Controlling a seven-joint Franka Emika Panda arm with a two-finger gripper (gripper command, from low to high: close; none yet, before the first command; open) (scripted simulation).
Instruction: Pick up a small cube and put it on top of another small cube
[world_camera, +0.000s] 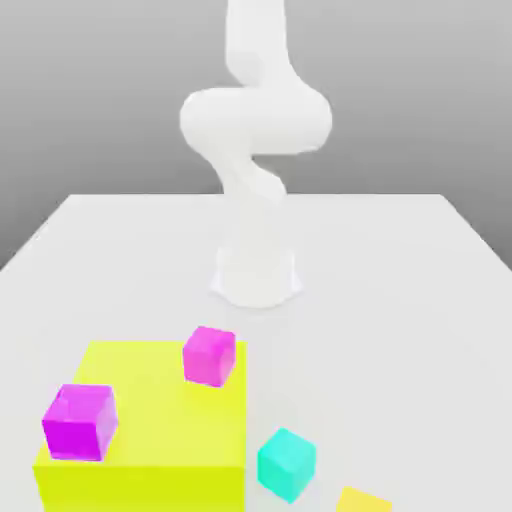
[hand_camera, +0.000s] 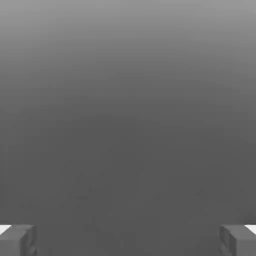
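A white table (world_camera: 400, 260) spreads wide beneath the Panda arm (world_camera: 256, 170), whose base stands near the far middle of the surface, its upper links folded high and leaving every block below untouched. On the near side, toward the exterior view's left, a large yellow block (world_camera: 160, 420) serves as a raised platform, and two magenta cubes rest on its top face: one (world_camera: 209, 355) at the far right corner, the other (world_camera: 79, 421) close to the near left edge, well apart from each other. Just off the platform's right side a cyan cube (world_camera: 287, 463) sits on the table itself, and a small yellow cube (world_camera: 362, 502) lies nearer still at the frame's edge. In the hand view the hand (hand_camera: 128, 240) points out at plain grey background, its fingertips (hand_camera: 17, 240) spread wide apart with nothing between them, a posture that suggests it is set for a grasp it has not yet begun. No cube is stacked on another, so the task appears to stand at its very start.
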